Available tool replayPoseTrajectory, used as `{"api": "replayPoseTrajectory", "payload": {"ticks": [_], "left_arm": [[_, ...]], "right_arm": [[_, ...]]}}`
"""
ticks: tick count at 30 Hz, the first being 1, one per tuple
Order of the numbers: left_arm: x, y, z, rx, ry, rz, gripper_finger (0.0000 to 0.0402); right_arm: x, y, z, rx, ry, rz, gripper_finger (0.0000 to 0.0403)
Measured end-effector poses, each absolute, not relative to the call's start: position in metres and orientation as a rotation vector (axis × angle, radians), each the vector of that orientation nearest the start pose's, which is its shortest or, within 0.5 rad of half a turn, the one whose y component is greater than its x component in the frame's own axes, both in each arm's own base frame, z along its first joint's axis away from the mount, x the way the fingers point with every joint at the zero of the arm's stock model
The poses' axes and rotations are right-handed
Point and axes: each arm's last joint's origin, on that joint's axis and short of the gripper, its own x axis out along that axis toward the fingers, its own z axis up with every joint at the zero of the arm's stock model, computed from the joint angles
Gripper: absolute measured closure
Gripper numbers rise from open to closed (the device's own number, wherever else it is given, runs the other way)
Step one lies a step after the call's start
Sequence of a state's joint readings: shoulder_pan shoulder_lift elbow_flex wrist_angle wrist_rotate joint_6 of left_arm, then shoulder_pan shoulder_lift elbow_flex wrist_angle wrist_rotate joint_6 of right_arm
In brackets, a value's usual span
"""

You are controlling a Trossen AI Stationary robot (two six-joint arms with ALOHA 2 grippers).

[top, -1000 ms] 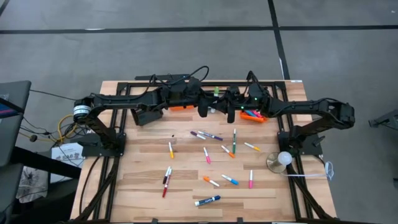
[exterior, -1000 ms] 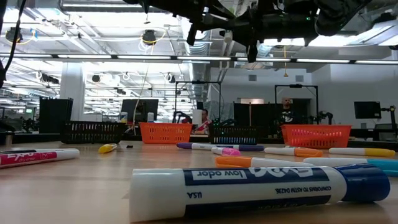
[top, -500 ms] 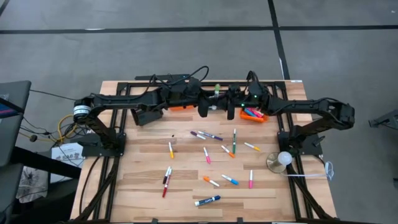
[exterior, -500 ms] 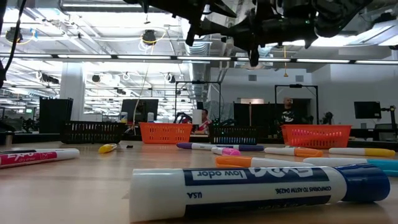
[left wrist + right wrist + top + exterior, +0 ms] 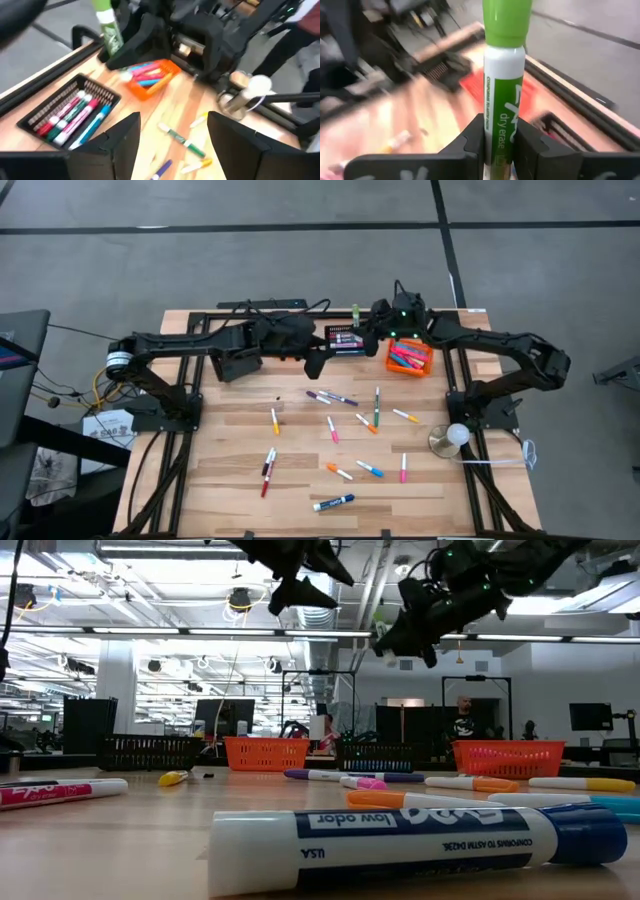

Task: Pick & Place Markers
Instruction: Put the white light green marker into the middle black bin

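Since a second ago the two arms have pulled apart at the back of the table. The left gripper [image 5: 316,366] has backed away and opened up, and its fingers now stand wide with nothing between them. The right gripper [image 5: 497,145] has swung down near the back edge, and it is pinched tight on a green marker [image 5: 503,80].

It looks like the left arm gave the green marker [image 5: 355,313] to the right arm, so the right one can carry it to a basket. The marker stands straight up in the fingers, cap on top, and that grip near its bottom end keeps it steady.

The black basket [image 5: 343,340] sits between the two grippers and already has markers in it. The orange basket [image 5: 409,358] is just beside the right arm and holds some too. Many markers [image 5: 337,429] still lie loose on the wood, so the job is far from done.

Both arms reach in high from the sides, stretched long toward the middle. The right wrist view is smeared, so I cannot tell which basket it aims for.
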State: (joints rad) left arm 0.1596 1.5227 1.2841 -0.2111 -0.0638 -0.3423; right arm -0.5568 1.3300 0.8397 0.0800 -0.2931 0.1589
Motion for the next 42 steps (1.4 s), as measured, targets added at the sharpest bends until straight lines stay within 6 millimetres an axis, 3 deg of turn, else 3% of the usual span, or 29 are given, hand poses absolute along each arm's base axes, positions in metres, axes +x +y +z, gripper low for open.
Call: {"api": "replayPoseTrajectory", "payload": {"ticks": [7, 17, 26, 33, 42], "left_arm": [[0.336, 0.053, 0.28, -0.334, 0.5, 0.46, 0.0185], [0.326, 0.042, 0.233, -0.434, 0.478, 0.466, 0.0186], [0.316, 0.025, 0.22, -0.465, 0.401, 0.457, 0.0186], [0.294, 0.019, 0.227, -0.451, 0.323, 0.537, 0.0187], [0.262, 0.019, 0.228, -0.46, 0.239, 0.574, 0.0187]], "right_arm": [[0.259, -0.154, 0.278, 0.116, 0.565, -0.379, 0.0347], [0.289, -0.177, 0.242, 0.029, 0.945, -0.375, 0.0346], [0.321, -0.187, 0.204, -0.038, 1.15, -0.301, 0.0346], [0.343, -0.188, 0.178, -0.146, 1.298, -0.256, 0.0346], [0.359, -0.188, 0.16, -0.243, 1.384, -0.212, 0.0338]]}}
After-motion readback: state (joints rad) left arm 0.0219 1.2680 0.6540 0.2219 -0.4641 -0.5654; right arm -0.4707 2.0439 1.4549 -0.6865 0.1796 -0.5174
